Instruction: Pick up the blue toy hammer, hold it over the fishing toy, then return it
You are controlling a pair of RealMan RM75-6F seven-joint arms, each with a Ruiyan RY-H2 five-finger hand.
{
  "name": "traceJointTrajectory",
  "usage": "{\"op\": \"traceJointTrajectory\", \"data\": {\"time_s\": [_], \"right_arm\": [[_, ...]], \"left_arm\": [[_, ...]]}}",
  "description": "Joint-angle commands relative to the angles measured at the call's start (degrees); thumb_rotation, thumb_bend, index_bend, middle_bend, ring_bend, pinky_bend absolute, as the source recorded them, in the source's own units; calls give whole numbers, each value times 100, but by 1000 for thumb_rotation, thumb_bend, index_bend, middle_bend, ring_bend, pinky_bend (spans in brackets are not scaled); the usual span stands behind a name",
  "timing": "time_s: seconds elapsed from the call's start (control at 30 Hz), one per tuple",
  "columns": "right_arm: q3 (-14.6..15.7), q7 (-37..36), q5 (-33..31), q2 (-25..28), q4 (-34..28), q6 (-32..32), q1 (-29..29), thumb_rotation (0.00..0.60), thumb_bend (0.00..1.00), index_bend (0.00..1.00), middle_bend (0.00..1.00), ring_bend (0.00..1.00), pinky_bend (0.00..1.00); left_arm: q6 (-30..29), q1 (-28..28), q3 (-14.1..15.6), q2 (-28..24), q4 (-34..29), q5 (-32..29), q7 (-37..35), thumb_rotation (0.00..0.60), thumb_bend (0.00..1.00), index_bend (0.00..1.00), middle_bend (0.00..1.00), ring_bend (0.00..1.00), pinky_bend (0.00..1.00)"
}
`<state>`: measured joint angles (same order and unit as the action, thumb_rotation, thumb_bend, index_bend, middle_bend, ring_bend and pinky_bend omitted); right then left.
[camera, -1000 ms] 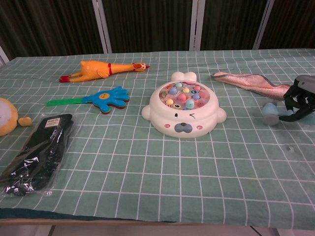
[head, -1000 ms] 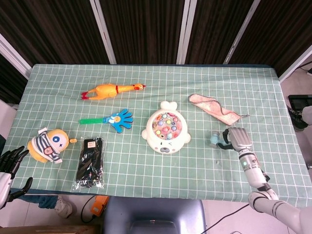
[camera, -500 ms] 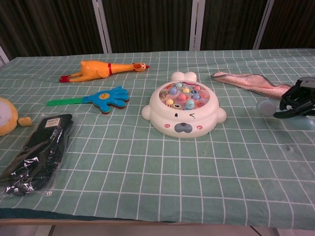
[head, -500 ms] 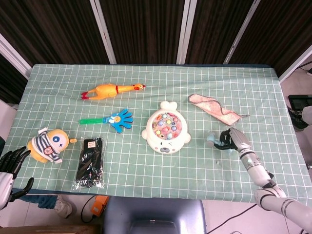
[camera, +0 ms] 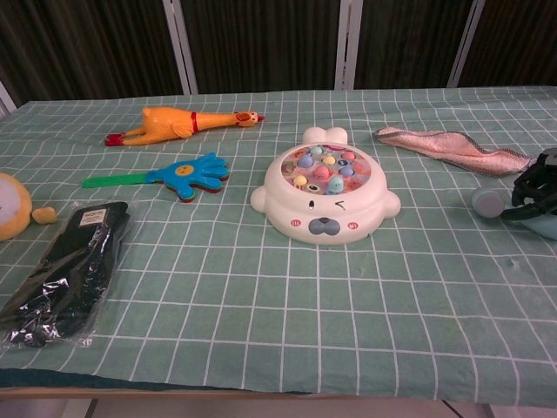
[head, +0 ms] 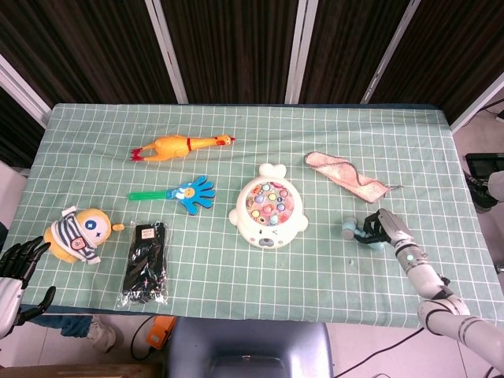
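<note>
The right hand is wrapped around the blue toy hammer, near the worktop's right edge, the hammer's head pointing toward the fishing toy at the middle. Whether the hammer touches the cloth cannot be told. The left hand hangs off the front left corner, fingers spread, holding nothing.

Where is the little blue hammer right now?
The blue toy hammer is on the table's right side, wrapped in the right hand. It sits to the right of the fishing toy and just below the pink cloth in the head view.
</note>
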<state>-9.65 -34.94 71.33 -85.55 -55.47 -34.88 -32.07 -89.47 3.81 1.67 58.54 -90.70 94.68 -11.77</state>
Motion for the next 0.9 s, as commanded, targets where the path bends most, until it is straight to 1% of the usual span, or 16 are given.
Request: {"op": "traceJointTrajectory", "data": {"time_s": [0.03, 0.33, 0.63, 0.83, 0.9], "right_arm": [[-50, 212, -161, -107, 133, -23, 4, 600, 381, 999, 732, 840, 1000], [-125, 956, -383, -92, -13, -353, 54, 600, 381, 997, 731, 839, 1000], [-199, 1288, -604, -68, -152, -343, 51, 600, 381, 997, 731, 839, 1000], [-207, 1683, -495, -186, -65, -948, 154, 600, 380, 997, 731, 839, 1000], [-183, 1854, -489, -229, -45, -1035, 169, 600, 380, 997, 731, 839, 1000]], "left_arm": [[-14, -7, 2, -2, 2, 6, -8, 600, 414, 0, 0, 0, 0], [-43, -13, 7, -6, 13, 28, -45, 600, 413, 0, 0, 0, 0], [-67, -23, 10, -10, 30, 36, -75, 600, 414, 0, 0, 0, 0], [-59, -21, 10, -15, 32, 29, -89, 600, 415, 0, 0, 0, 0], [-58, -19, 12, -15, 33, 34, -89, 600, 414, 0, 0, 0, 0]]}}
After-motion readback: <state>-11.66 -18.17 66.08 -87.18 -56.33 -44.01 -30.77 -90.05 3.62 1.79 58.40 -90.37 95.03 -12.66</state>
